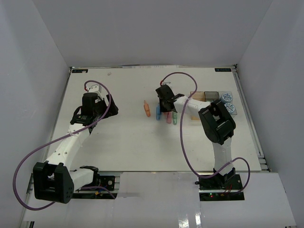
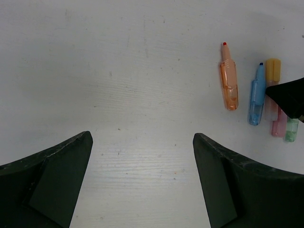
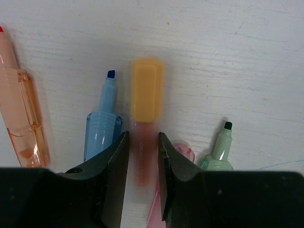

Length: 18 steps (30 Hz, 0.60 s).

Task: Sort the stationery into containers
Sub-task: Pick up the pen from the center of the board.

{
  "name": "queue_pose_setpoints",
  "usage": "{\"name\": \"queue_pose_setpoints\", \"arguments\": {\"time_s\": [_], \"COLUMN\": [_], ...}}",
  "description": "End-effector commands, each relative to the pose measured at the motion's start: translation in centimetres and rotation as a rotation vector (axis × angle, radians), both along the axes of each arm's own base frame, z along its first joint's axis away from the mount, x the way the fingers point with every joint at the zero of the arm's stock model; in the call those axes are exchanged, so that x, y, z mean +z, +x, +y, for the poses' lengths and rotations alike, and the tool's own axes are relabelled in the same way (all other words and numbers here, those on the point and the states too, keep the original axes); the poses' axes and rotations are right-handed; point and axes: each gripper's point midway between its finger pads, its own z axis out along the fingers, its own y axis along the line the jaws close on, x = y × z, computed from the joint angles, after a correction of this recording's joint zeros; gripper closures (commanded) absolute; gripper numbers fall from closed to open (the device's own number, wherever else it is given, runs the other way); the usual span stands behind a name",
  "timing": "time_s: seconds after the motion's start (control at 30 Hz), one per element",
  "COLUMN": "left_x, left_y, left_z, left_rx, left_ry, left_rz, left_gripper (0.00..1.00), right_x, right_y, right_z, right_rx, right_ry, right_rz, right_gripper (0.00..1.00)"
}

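Observation:
Several markers lie side by side mid-table. In the right wrist view they are a peach-orange marker (image 3: 21,109), a light blue one (image 3: 102,123), a yellow-capped orange one (image 3: 146,90), a pink one (image 3: 185,151) and a mint-green one (image 3: 219,149). My right gripper (image 3: 143,140) is down on the table, its jaws closed against the sides of the yellow-capped marker's body. My left gripper (image 2: 142,147) is open and empty over bare table, left of the markers (image 2: 229,80). Two patterned tubs (image 1: 226,98) sit in the clear bin (image 1: 232,94).
The amber bin (image 1: 195,96) and the grey bin (image 1: 209,96) stand in a row right of the markers, partly hidden by the right arm. White walls enclose the table on three sides.

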Motion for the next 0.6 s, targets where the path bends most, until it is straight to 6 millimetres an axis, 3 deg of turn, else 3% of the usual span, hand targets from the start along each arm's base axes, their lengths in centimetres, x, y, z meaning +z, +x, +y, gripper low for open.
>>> {"name": "queue_pose_setpoints", "arguments": {"time_s": [0.0, 0.13, 0.23, 0.33, 0.43, 0.53, 0.57], "left_x": [0.2, 0.2, 0.1, 0.1, 0.1, 0.1, 0.1], "left_y": [-0.1, -0.1, -0.2, -0.1, -0.1, -0.2, -0.2], "left_z": [0.0, 0.0, 0.0, 0.0, 0.0, 0.0, -0.1], "left_rx": [-0.003, -0.004, -0.005, -0.005, -0.004, -0.005, -0.005], "left_ry": [-0.010, -0.008, -0.006, -0.006, -0.008, -0.007, -0.008], "left_rz": [-0.004, -0.002, -0.001, -0.003, -0.002, -0.002, -0.002], "left_gripper": [0.02, 0.02, 0.02, 0.02, 0.02, 0.02, 0.02], "right_x": [-0.4, 0.9, 3.4, 7.0, 11.5, 13.5, 14.7], "right_y": [0.6, 1.1, 1.6, 2.0, 2.2, 2.1, 1.9], "right_z": [-0.1, 0.3, 0.6, 0.0, -2.3, -4.7, -6.4], "right_rx": [-0.001, 0.011, 0.016, 0.009, -0.015, -0.018, -0.037], "right_ry": [-0.009, 0.005, 0.026, 0.042, 0.057, 0.034, 0.027], "right_rz": [-0.005, -0.028, -0.070, -0.143, -0.224, -0.266, -0.293], "right_gripper": [0.73, 0.84, 0.87, 0.87, 0.88, 0.88, 0.88]}}
